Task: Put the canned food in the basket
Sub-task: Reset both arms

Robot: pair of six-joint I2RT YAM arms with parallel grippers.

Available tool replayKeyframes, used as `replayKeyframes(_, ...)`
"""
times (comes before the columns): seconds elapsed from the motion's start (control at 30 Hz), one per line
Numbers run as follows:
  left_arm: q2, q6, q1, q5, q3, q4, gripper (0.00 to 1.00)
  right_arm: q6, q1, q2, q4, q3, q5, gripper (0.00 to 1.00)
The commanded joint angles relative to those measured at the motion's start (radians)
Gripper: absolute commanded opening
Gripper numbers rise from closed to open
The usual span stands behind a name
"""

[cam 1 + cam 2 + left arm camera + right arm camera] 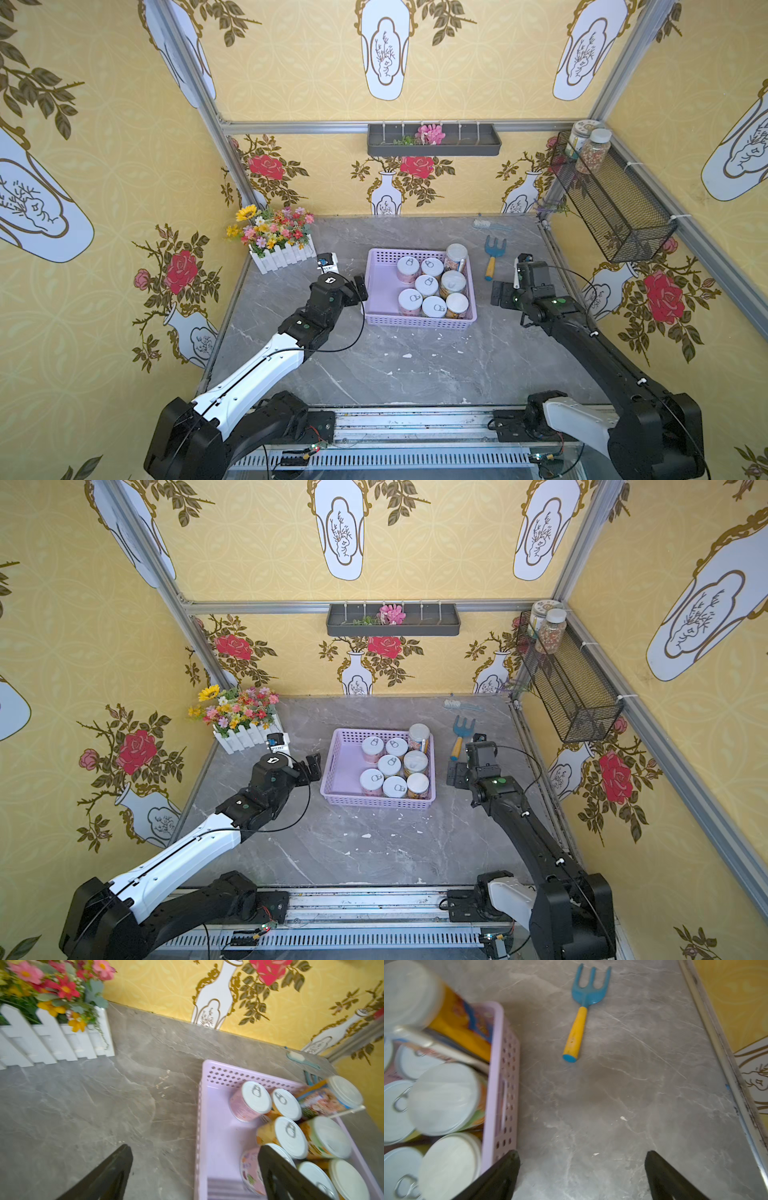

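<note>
In both top views the shallow rectangular lavender plastic basket (381,283) with perforated sides sits at the middle of the grey marble-patterned tabletop (395,365). All eight cylinders of canned food (427,285) stand inside it, packed into its right-hand part, while the left strip of its floor is bare. Five cans show silver pull-tab tops and two have plain white lids. The taller multicoloured white-lidded jar (456,252) occupies the basket's upper right corner. The left gripper (360,289) hangs just beside the basket's left wall. In its wrist view its jaws are spread wide with nothing between them (195,1148), and one black finger crosses in front of the cans. The right gripper (500,293) hangs just beside the basket's right wall, over bare tabletop, its jaws likewise spread wide and holding nothing (581,1153). A blue garden fork with a yellow handle (493,257) lies right of the basket, above the right gripper in the frame. A white picket-fence box of artificial flowers (279,249) stands at the tabletop's upper left.
</note>
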Motion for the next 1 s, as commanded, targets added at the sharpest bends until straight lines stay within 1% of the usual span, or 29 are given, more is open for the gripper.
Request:
replayKeyframes(0.0,-0.027,0.077,0.087,0.067,-0.058,0.138,1.0,-0.035,-0.089,0.001,0.161,-0.05,-0.069,0.97)
replayKeyframes(0.1,-0.062,0.136,0.156,0.075,-0.174,0.301,1.0,-0.04,-0.112,0.006,0.27,-0.125,-0.024,0.97)
replayKeyframes(0.17,-0.069,0.171,0.185,0.072,-0.24,0.396,1.0,-0.05,-0.122,0.022,0.362,-0.178,0.006,0.97)
replayKeyframes(0.23,-0.062,0.199,0.202,0.024,-0.291,0.457,1.0,-0.054,-0.126,0.05,0.477,-0.227,0.023,0.97)
replayKeyframes(0.33,-0.03,0.212,0.231,-0.045,-0.355,0.522,1.0,-0.066,-0.128,0.095,0.614,-0.275,-0.011,0.97)
replayKeyframes(0.4,0.003,0.215,0.254,-0.045,-0.407,0.61,1.0,-0.079,-0.128,0.132,0.66,-0.279,-0.042,0.97)
replayKeyframes(0.5,0.081,0.258,0.276,-0.028,-0.487,0.826,1.0,-0.09,-0.129,0.197,0.752,-0.293,-0.053,0.97)
replayKeyframes(0.53,0.105,0.267,0.288,-0.01,-0.488,0.882,1.0,-0.099,-0.13,0.214,0.79,-0.303,-0.055,0.97)
replayKeyframes(0.57,0.115,0.255,0.294,-0.003,-0.457,0.808,1.0,-0.111,-0.131,0.227,0.824,-0.312,-0.06,0.97)
replayKeyframes(0.6,0.126,0.261,0.301,0.016,-0.443,0.789,1.0,-0.119,-0.133,0.238,0.851,-0.317,-0.066,0.97)
replayKeyframes(0.7,0.145,0.368,0.307,0.075,-0.443,0.815,1.0,-0.12,-0.135,0.277,0.942,-0.336,-0.105,0.97)
replayKeyframes(0.77,0.124,0.398,0.307,0.04,-0.508,0.949,1.0,-0.136,-0.134,0.305,0.962,-0.331,-0.145,0.97)
replayKeyframes(0.87,0.105,0.383,0.337,0.032,-0.577,1.061,1.0,-0.153,-0.134,0.307,0.966,-0.334,-0.181,0.97)
replayKeyframes(0.97,0.168,0.365,0.371,0.042,-0.623,1.21,1.0,-0.154,-0.134,0.282,1.038,-0.387,-0.187,0.97)
